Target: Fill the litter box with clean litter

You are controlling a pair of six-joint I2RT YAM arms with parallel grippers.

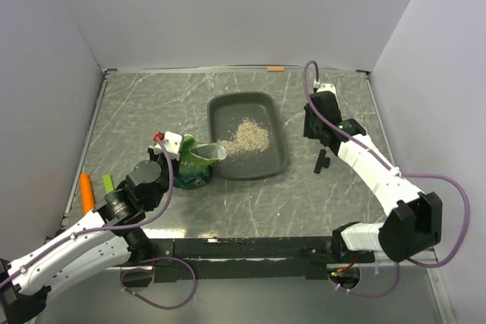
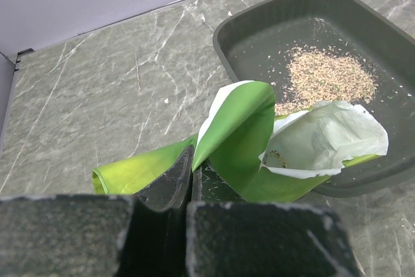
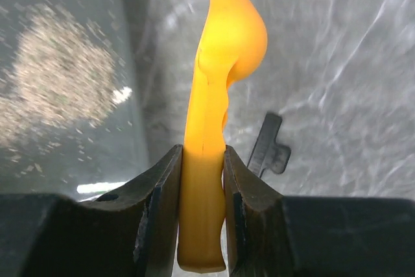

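Left gripper (image 2: pixel 190 174) has its jaws pinched tight on a fold of the green bag (image 2: pixel 237 137), no gap showing between the fingers. The bag is held up at a tilt at 8 o'clock of the litter box (image 1: pixel 279 123), with its open pale-lined mouth over the box's near-left rim. Right gripper (image 3: pixel 202 160) is closed down to the width of an orange scoop (image 3: pixel 224 50) and clamps its handle; the scoop stands edge-on and points away from the fingers. That gripper hangs at 3 o'clock of the box, just outside the right rim. I can't tell if the scoop tip touches the table (image 1: pixel 144 104). The clean litter (image 1: pixel 247 137) is a small loose pile mid-box, with scattered grains trailing toward the bag mouth. The box sits a little past table centre toward 12 o'clock, long side running away from the arms. A small black clip (image 1: pixel 321 161) lies at 4 o'clock of the box, close to the right arm. An orange stick (image 1: pixel 87 191) and a green piece (image 1: pixel 108 184) lie at the table's left edge, at 9 o'clock of the left arm. There is bare marbled surface from 9 to 12 o'clock of the box, and only a narrow strip between its right rim and the right arm. Walls close off the left, far and right sides.
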